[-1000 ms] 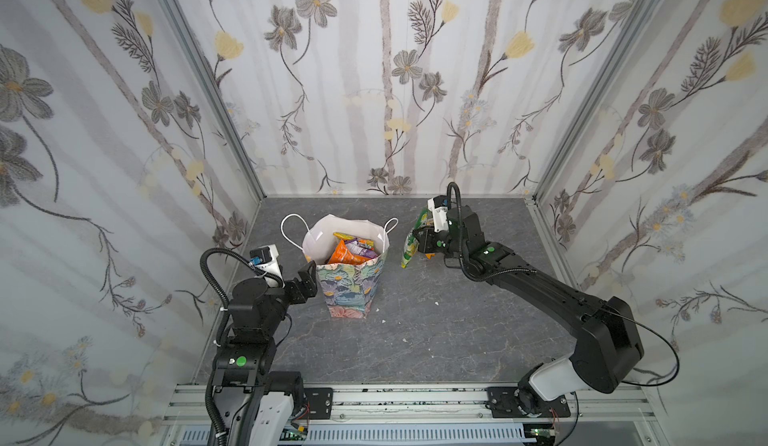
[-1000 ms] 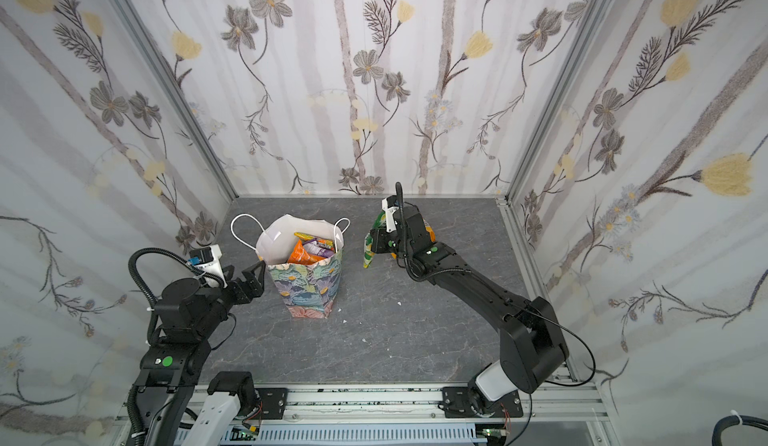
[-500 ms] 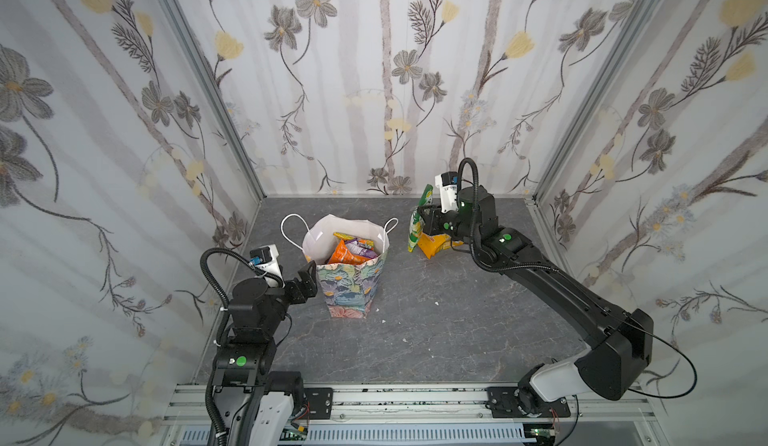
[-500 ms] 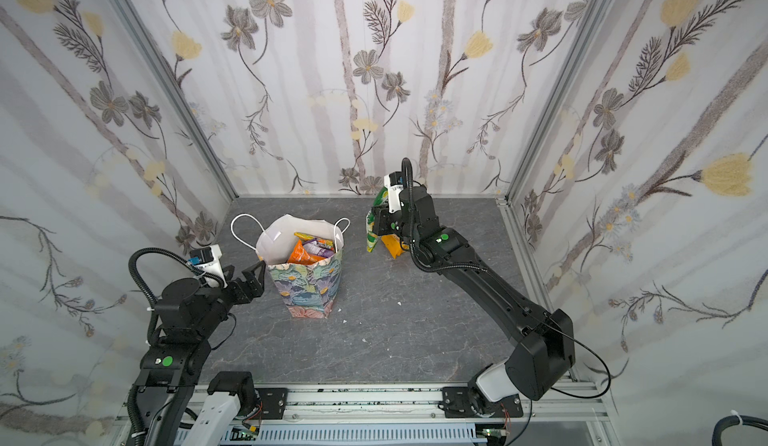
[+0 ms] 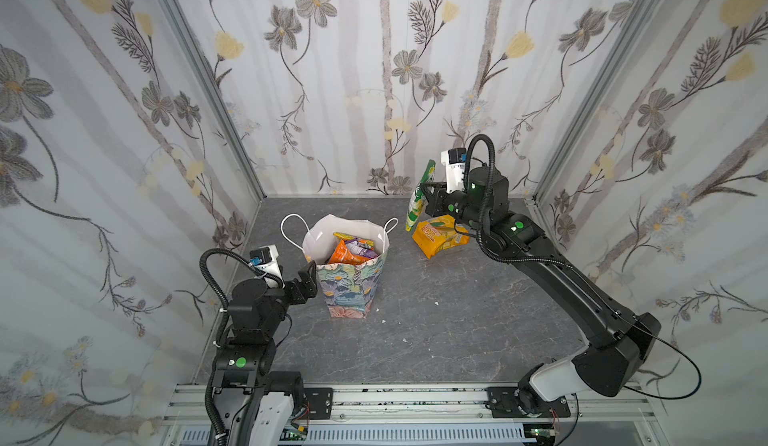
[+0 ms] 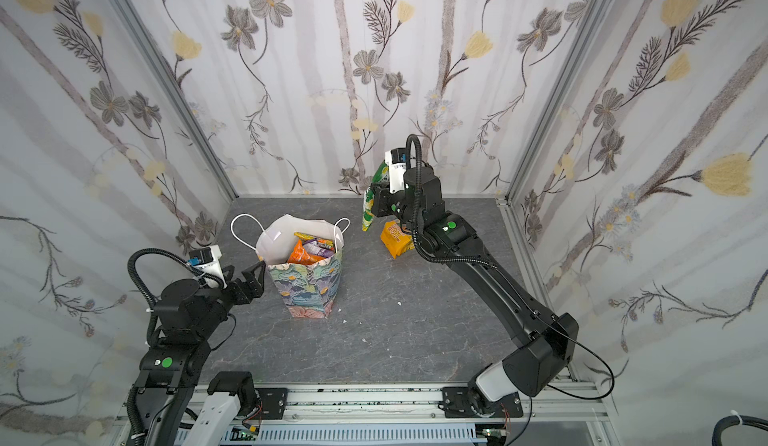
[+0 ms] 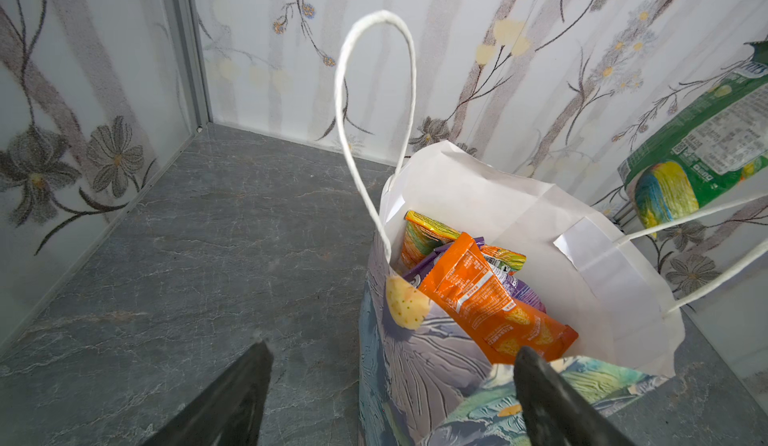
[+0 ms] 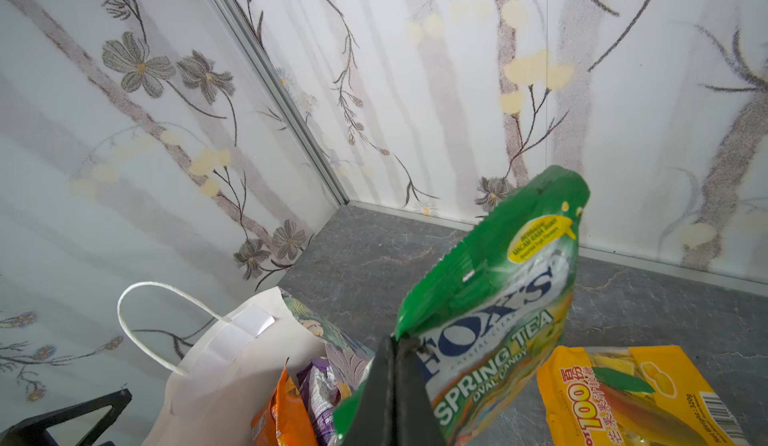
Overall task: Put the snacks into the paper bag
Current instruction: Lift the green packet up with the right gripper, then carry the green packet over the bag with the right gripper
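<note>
The paper bag (image 5: 349, 294) (image 6: 307, 294) stands upright left of the floor's middle, mouth open, handles out to the sides. Several snacks fill it, an orange packet (image 5: 341, 253) (image 7: 490, 298) uppermost beside purple ones. My right gripper (image 5: 428, 192) (image 6: 379, 203) (image 8: 399, 348) hangs in the air behind and to the right of the bag, shut on the edge of a green FOX'S packet (image 5: 417, 202) (image 8: 498, 298) that dangles from it. A yellow-orange packet (image 5: 436, 236) (image 6: 397, 238) (image 8: 631, 394) lies on the floor under it. My left gripper (image 5: 309, 271) (image 7: 393, 347) is open and holds nothing, close against the bag's left side.
Floral walls close in the grey floor (image 5: 457, 306) on the left, back and right. The right arm (image 5: 561, 281) slants from the front right toward the back. Small white crumbs (image 5: 436, 303) dot the floor right of the bag.
My right gripper has risen with the green packet, uncovering the yellow-orange packet on the floor. The left arm and the bag have stayed put.
</note>
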`<state>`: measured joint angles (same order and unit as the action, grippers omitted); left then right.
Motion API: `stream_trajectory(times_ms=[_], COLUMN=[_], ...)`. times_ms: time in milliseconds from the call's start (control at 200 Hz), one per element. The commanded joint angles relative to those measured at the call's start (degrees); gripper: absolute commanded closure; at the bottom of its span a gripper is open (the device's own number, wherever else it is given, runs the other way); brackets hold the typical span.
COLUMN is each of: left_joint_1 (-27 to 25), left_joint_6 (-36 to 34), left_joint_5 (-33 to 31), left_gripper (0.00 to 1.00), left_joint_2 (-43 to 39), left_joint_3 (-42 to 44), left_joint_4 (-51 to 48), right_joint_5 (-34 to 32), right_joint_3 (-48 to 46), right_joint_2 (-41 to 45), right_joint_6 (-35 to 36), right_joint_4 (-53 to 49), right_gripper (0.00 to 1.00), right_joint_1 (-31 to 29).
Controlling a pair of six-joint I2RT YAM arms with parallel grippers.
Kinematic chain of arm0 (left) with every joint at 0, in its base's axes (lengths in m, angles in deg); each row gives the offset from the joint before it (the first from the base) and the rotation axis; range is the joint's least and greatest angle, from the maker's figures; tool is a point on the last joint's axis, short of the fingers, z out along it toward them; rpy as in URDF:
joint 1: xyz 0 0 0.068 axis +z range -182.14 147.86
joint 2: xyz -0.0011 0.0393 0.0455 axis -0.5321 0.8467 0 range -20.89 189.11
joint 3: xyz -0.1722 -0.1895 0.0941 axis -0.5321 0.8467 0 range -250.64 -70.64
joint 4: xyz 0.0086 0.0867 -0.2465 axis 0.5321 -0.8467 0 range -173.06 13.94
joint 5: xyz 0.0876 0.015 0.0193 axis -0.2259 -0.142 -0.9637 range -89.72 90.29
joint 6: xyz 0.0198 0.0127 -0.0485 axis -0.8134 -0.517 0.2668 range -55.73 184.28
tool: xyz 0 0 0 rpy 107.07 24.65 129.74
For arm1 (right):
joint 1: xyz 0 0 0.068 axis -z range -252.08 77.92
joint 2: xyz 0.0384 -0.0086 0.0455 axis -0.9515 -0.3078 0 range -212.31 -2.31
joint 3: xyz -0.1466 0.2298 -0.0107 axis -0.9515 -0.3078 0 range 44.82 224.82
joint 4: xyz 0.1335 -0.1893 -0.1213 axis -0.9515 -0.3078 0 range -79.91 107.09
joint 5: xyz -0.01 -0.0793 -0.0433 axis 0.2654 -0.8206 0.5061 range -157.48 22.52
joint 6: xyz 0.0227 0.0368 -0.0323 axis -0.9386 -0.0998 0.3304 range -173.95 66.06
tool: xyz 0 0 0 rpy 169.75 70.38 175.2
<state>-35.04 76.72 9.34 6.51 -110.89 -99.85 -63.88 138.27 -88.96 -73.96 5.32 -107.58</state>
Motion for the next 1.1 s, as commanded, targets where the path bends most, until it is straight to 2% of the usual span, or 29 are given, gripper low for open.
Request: stream_trajectory(times_ms=[0, 420, 634, 809, 1094], left_joint_1=[0.0, 0.0, 0.0, 0.0, 0.1], left_joint_6=[0.1, 0.1, 0.0, 0.0, 0.0], left_joint_5=[0.4, 0.6, 0.8, 0.8, 0.9], left_gripper=[0.10, 0.10, 0.10, 0.10, 0.10], left_joint_2=[0.0, 0.3, 0.4, 0.3, 0.4], left_joint_3=[0.0, 0.1, 0.1, 0.0, 0.1], left_joint_4=[2.1, 2.1, 2.2, 2.2, 2.2], right_joint_5=[-0.5, 0.5, 1.4, 2.9, 4.4], right_joint_3=[3.3, 14.5, 21.4, 22.7, 28.7], right_joint_2=[-1.2, -6.3, -8.9, -9.5, -12.3], right_joint_6=[0.2, 1.2, 3.1, 4.9, 9.9], right_joint_4=[4.0, 4.4, 1.2, 0.4, -7.7], right_gripper=[1.00, 1.00, 1.00, 1.00, 1.00], right_joint_1=[-0.3, -2.9, -4.9, -7.6, -11.0])
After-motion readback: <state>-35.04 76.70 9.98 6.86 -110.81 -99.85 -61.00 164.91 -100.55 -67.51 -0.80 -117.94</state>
